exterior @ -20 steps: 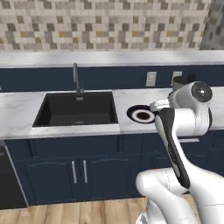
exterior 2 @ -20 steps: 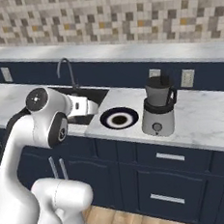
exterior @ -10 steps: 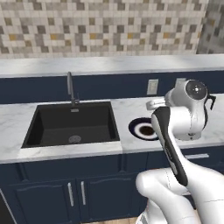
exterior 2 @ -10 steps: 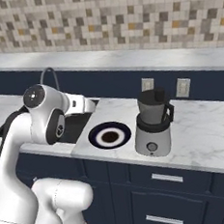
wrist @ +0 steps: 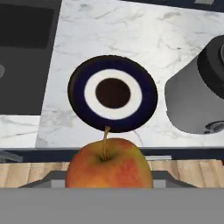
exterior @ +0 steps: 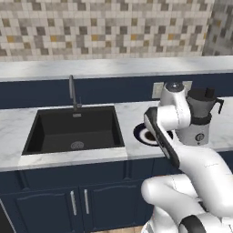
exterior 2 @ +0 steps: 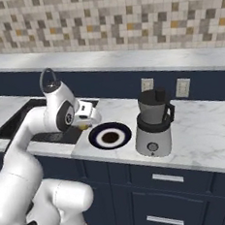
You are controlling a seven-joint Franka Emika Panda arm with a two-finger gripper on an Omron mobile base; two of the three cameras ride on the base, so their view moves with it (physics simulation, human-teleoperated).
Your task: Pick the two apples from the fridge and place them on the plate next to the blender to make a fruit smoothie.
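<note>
Nearest the hand camera sits the orange-yellow apple, stem up, low in the hand view right at the fingers; the fingers themselves show on both sides of it, so it looks pinched between them, though the pictures do not show the contact itself. In the right base view a sliver of that apple peeks out under the gripper, which hangs above the front edge of the desk, just left of the plate.

Just beyond the apple lies the plate, bare, dark centre and white ring showing whole, flat on the marble. The blender stands just beside it to the right, and the sink opens on the other side.

The apple appears to hang short of the plate, over the desk's edge and the wood floor. Letting go here would likely drop it on the floor or on the rim, where a round fruit rolls off. Reaching too far right risks knocking the blender. The other apple and the fridge are out of sight, so half the task probably remains.
</note>
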